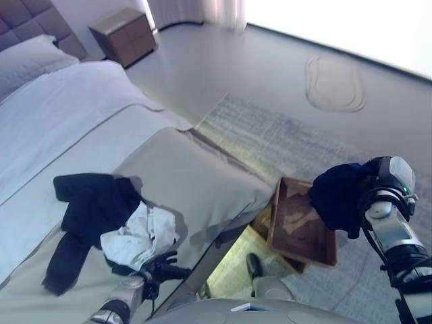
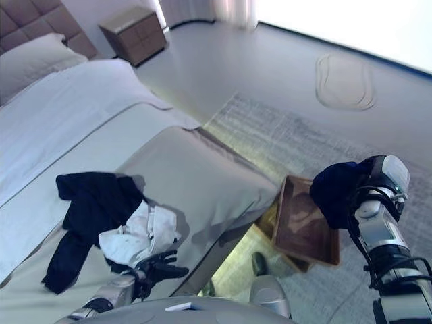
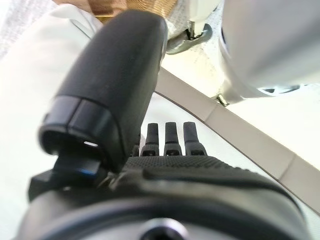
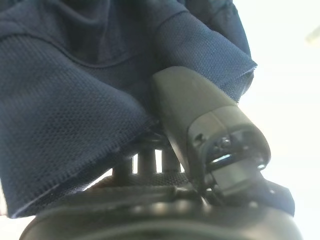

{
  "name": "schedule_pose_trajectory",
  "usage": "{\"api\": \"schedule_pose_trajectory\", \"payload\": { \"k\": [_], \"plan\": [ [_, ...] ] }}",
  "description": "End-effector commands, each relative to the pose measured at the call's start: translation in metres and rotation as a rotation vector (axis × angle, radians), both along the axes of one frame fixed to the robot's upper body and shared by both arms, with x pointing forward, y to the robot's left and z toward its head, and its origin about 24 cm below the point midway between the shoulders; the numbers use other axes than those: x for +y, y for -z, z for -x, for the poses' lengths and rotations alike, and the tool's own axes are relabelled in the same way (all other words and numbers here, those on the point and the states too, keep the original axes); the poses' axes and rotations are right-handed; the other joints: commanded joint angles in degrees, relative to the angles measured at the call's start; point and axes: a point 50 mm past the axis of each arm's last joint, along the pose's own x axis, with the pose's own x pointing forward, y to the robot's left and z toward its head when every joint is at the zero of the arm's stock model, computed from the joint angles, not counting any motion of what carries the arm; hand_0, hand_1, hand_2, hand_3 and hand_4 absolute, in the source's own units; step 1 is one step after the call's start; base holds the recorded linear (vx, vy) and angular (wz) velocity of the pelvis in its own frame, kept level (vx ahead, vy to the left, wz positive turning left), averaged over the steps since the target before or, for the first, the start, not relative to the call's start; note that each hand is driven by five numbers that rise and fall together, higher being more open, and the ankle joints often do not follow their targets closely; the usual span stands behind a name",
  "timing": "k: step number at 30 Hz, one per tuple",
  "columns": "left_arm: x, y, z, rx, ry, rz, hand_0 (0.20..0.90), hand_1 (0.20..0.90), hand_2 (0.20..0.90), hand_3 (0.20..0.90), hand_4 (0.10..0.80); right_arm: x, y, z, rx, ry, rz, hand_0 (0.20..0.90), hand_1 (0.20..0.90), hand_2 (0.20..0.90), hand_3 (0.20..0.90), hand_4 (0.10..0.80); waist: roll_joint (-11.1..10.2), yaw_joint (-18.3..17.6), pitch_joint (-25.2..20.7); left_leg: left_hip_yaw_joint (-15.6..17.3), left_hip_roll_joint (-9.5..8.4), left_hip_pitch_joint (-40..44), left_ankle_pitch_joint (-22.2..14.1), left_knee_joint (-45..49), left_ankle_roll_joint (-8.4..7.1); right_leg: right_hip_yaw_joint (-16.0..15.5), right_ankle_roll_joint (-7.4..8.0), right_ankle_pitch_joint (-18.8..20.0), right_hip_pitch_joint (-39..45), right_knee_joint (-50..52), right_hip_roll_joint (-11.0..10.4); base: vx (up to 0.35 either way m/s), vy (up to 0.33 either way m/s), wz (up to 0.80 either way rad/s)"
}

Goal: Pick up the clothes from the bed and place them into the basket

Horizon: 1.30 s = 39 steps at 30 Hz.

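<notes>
Head views: right hand (image 1: 378, 192) pinches navy garment (image 1: 337, 192) over the basket (image 1: 297, 233), right of bed (image 1: 202, 175). White cloth (image 1: 138, 236) and black clothes (image 1: 91, 202) remain on the bed.
Left wrist: left hand (image 3: 165, 140) fingers straight, empty.
Right wrist: limp, light mesh; grab a bunched fold.

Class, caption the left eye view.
Right robot hand holds a navy garment over the basket; more clothes remain on the bed.

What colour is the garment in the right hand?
Dark navy garment, held by the right hand; clearest in the right wrist view.
</notes>
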Motion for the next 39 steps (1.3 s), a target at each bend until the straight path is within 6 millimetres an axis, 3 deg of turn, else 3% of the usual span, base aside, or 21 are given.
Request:
{"api": "schedule_pose_trajectory", "payload": {
  "k": [1,6,10,15,21,24,27,28,30,32,36,39],
  "plan": [
    [0.006,-0.020,-0.037,-0.146,-0.024,0.008,0.900,0.900,0.900,0.900,0.800,-0.007,-0.070,-0.031,-0.191,0.002,0.159,0.900,0.900,0.900,0.900,0.800,-1.30,0.01,3.11,-6.33,-1.32,-2.81,-7.02,5.66,0.04,-4.42,-1.01,-6.40,-2.35,8.02,-1.47,-0.118,0.019,0.00],
    [-0.004,-0.030,-0.052,-0.211,-0.027,0.053,0.900,0.900,0.900,0.900,0.800,-0.022,-0.071,-0.032,-0.123,0.085,0.164,0.900,0.900,0.900,0.900,0.800,1.93,0.23,5.83,-7.20,-2.01,-4.95,-5.63,4.78,-0.84,-5.24,-1.58,-6.72,-5.26,8.58,-1.80,-0.079,0.011,-0.02],
    [-0.004,-0.031,-0.051,-0.218,-0.025,0.072,0.900,0.900,0.900,0.900,0.800,-0.031,-0.062,-0.025,-0.053,0.117,0.147,0.900,0.900,0.900,0.900,0.800,2.73,0.25,6.60,-7.74,-2.23,-4.57,-5.37,4.16,-1.24,-6.13,-2.01,-7.09,-5.38,8.67,-1.76,-0.006,0.006,-0.02],
    [0.002,-0.028,-0.044,-0.199,-0.032,0.075,0.900,0.900,0.900,0.900,0.800,-0.030,-0.056,-0.019,-0.078,0.116,0.109,0.900,0.900,0.900,0.900,0.800,2.20,0.24,6.49,-7.58,-2.08,-3.87,-5.46,4.14,-1.45,-6.99,-2.15,-7.41,-4.55,8.84,-1.73,0.022,0.003,0.03],
    [0.013,-0.025,-0.035,-0.175,-0.074,0.070,0.900,0.900,0.900,0.900,0.800,-0.031,-0.061,-0.012,-0.129,0.107,0.060,0.900,0.900,0.900,0.900,0.800,0.11,0.23,5.48,-7.15,-1.64,-2.40,-5.61,3.70,-1.55,-8.09,-2.14,-8.06,-2.96,9.35,-1.56,0.053,0.029,0.14],
    [0.016,-0.020,-0.024,-0.153,-0.098,0.066,0.900,0.900,0.900,0.900,0.800,-0.027,-0.077,-0.011,-0.214,0.068,0.127,0.900,0.900,0.900,0.900,0.800,-1.20,0.78,4.52,-7.13,-1.46,-1.55,-5.85,3.81,-1.36,-9.14,-2.10,-8.55,-1.30,9.64,-1.67,0.101,0.044,0.20],
    [0.018,-0.012,-0.009,-0.119,-0.144,0.075,0.900,0.900,0.900,0.900,0.800,0.013,-0.107,-0.024,-0.359,-0.155,0.170,0.900,0.900,0.900,0.900,0.800,-2.32,1.71,3.41,-7.78,-1.72,-0.76,-6.08,3.85,-1.05,-10.25,-1.89,-9.42,0.43,10.30,-2.11,0.100,0.125,0.12],
    [0.018,-0.012,-0.009,-0.117,-0.149,0.075,0.900,0.900,0.900,0.900,0.800,0.017,-0.109,-0.024,-0.365,-0.178,0.171,0.900,0.900,0.900,0.900,0.800,-2.39,1.80,3.22,-7.82,-1.74,-0.95,-5.96,3.86,-1.03,-10.29,-1.89,-9.25,0.37,10.18,-2.12,0.065,0.129,0.09],
    [0.020,-0.007,0.001,-0.092,-0.180,0.077,0.900,0.900,0.900,0.900,0.800,0.056,-0.114,-0.034,-0.359,-0.392,0.184,0.900,0.900,0.900,0.900,0.800,-3.51,2.91,2.54,-8.83,-2.13,-0.40,-6.16,3.93,-0.87,-11.03,-1.57,-9.57,1.85,10.05,-2.63,0.106,0.148,0.07],
    [0.025,-0.004,0.008,-0.068,-0.211,0.075,0.900,0.900,0.900,0.900,0.800,0.086,-0.104,-0.043,-0.255,-0.597,0.187,0.900,0.900,0.900,0.900,0.800,-4.86,4.87,1.69,-10.13,-2.53,-0.29,-6.15,3.86,-0.62,-12.29,-1.22,-9.35,3.14,9.32,-3.21,0.126,0.168,0.24],
    [0.028,-0.001,0.016,-0.050,-0.219,0.060,0.900,0.900,0.900,0.900,0.800,0.104,-0.080,-0.053,-0.115,-0.702,0.184,0.900,0.900,0.900,0.900,0.800,-6.57,8.86,1.80,-13.02,-2.93,-1.39,-6.17,4.83,-0.02,-14.87,-1.08,-9.46,3.99,9.64,-4.05,0.045,0.136,0.47],
    [0.034,-0.005,0.009,-0.068,-0.225,0.033,0.900,0.900,0.900,0.900,0.800,0.123,-0.068,-0.067,-0.088,-0.725,0.145,0.900,0.900,0.900,0.900,0.800,-7.54,13.39,4.75,-16.72,-3.49,-4.82,-5.63,6.91,0.98,-17.68,-1.06,-10.01,2.50,12.59,-5.01,-0.061,0.085,0.65]
  ]
}}
